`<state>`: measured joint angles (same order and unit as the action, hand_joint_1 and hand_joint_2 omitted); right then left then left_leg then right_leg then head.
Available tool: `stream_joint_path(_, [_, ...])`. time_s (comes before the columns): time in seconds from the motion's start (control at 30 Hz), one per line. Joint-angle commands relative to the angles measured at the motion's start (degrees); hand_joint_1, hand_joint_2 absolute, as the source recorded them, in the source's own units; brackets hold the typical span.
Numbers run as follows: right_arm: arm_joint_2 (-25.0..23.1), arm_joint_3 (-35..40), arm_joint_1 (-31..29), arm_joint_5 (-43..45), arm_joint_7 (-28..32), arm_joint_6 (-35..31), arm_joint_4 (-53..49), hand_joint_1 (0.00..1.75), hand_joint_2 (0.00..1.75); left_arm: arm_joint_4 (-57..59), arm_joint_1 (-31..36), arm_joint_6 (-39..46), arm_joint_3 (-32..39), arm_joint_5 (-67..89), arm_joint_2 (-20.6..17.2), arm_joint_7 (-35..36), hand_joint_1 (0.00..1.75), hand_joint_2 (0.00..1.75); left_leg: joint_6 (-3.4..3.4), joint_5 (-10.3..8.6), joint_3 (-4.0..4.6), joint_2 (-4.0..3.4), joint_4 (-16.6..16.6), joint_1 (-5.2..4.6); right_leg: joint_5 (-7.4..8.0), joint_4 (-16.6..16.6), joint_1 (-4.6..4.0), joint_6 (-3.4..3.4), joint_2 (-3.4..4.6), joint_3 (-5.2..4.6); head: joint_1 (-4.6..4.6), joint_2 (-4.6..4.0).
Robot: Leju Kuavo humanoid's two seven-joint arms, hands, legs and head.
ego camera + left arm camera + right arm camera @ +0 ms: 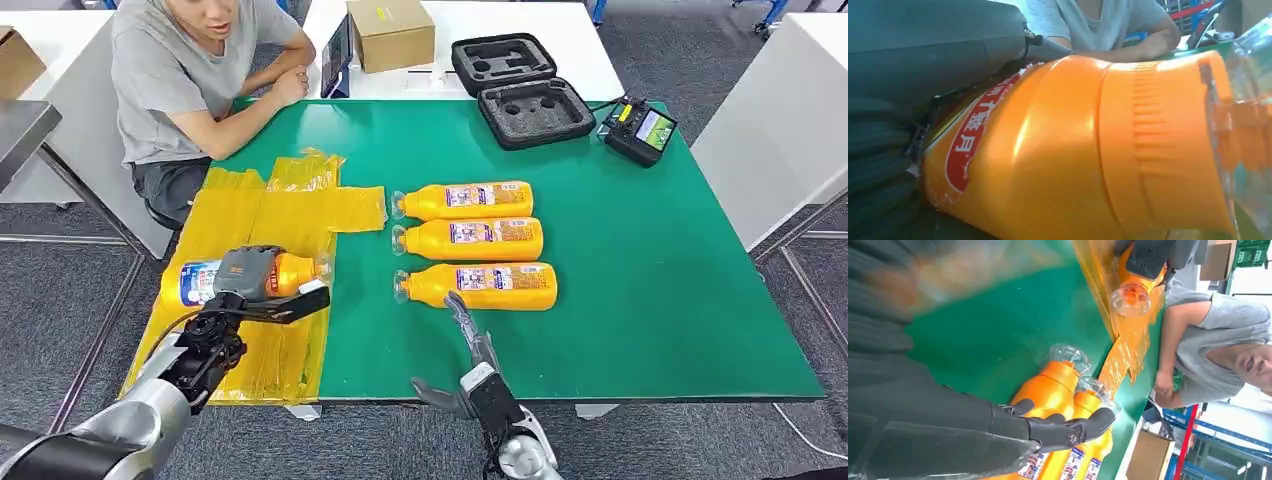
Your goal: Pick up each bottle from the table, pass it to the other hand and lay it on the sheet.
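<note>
Left hand [262, 283] wrapped around an orange bottle [205, 281], held lying on its side just above the yellow sheet [255, 215], clear cap toward the three bottles still on the table [640, 260]. In the left wrist view, same bottle [1073, 150] close up, red label against the grey cover of the hand [913, 75], clear cap at the far end. Right hand [470, 365] empty, fingers spread apart, stretched over the table's near edge, fingertips [455, 303] close to the nearest bottle [480, 286]; touching or not, cannot tell. Middle bottle [470, 239] and far bottle [465, 200] lay beside it in a row, all on their sides, caps toward the sheet. In the right wrist view, dark fingers [1068, 427] extended over the row of bottles [1048, 390]. Beyond the row from the sheet, an open black foam case [520, 85] and a controller [640, 130]. Person in a grey shirt [190, 70] seated past the sheet's far end, arms on the table; cardboard box [392, 33] on a white table behind.
</note>
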<state>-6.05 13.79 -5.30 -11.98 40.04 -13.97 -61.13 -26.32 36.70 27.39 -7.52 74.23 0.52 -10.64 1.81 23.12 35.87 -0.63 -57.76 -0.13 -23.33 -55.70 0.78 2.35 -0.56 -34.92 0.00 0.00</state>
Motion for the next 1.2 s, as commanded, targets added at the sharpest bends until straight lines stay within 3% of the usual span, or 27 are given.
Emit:
stream_joint_path(0.03, [-0.9, -1.5, -0.6, -0.2, 0.0, 0.3, 2.6, 0.00, 1.75, 4.7, 1.4, 1.6, 1.6, -1.6, 0.7, -1.7, 0.68, 1.75, -0.06, 0.06, -0.17, 0.03, 0.0, 0.03, -0.06, 0.0, -0.03, -0.06, 0.02, 0.17, 0.00, 0.00])
stream_joint_path(0.07, [-0.8, -1.4, -0.8, -0.3, 0.0, 0.3, 2.9, 0.00, 1.75, 4.7, 1.1, 1.9, 1.4, -1.6, 0.6, -1.7, 0.00, 1.75, -0.10, 0.12, -0.30, 0.03, 0.0, 0.06, -0.11, 0.1, -0.05, -0.09, 0.05, 0.30, 0.00, 0.00])
stream_joint_path(0.4, [-0.7, -1.8, -1.6, 0.0, 0.0, 0.3, 4.1, 0.00, 1.75, 4.7, 1.9, 1.6, 0.6, -2.2, 1.8, -3.8, 0.00, 1.75, -0.06, 0.06, -0.15, 0.05, 0.0, 0.02, -0.06, 0.0, -0.01, -0.05, 0.01, 0.16, 0.00, 0.00])
stream_joint_path(0.53, [-0.3, -2.4, -1.3, 1.2, 0.0, 0.9, 3.7, 0.00, 1.75, 3.2, 2.3, -4.9, 3.5, -10.9, 2.7, -13.4, 0.00, 1.75, -0.05, 0.04, -0.10, 0.07, 0.0, 0.02, -0.04, 0.0, -0.02, -0.05, -0.02, 0.11, 0.00, 0.00])
stream_joint_path(0.7, [0.0, -2.4, -1.2, 1.6, 0.0, 1.0, 3.8, 0.00, 1.75, 2.1, 2.2, -8.3, 3.5, -15.3, 3.1, -16.7, 0.00, 1.75, -0.07, 0.06, -0.15, 0.13, 0.0, 0.03, -0.07, 0.0, -0.02, -0.06, -0.04, 0.18, 0.00, 0.00])
stream_joint_path(0.73, [-0.1, -2.3, -1.3, 1.6, 0.0, 1.2, 4.1, 0.00, 1.75, 2.3, 2.2, -8.2, 2.7, -14.8, 2.8, -16.2, 0.00, 0.00, -0.11, 0.11, -0.27, 0.21, 0.0, 0.06, -0.13, 0.0, -0.05, -0.09, -0.07, 0.31, 0.00, 0.00])
stream_joint_path(1.03, [0.1, -2.4, -1.3, 1.9, 0.0, 1.3, 4.8, 0.00, 1.75, 2.5, 0.7, -5.8, 0.8, -14.7, 2.2, -15.6, 0.00, 0.00, -0.10, 0.12, -0.31, 0.11, 0.0, 0.04, -0.11, 0.1, -0.03, -0.09, 0.02, 0.31, 0.00, 0.00])
stream_joint_path(1.2, [0.1, -2.6, -0.5, 1.8, 0.0, 0.8, 4.1, 0.00, 1.75, -5.0, -3.8, -7.1, -3.4, -15.3, 2.5, -18.3, 0.00, 0.00, -0.05, 0.06, -0.20, 0.10, 0.1, -0.01, -0.06, 0.1, 0.02, -0.04, 0.00, 0.20, -0.02, 0.00])
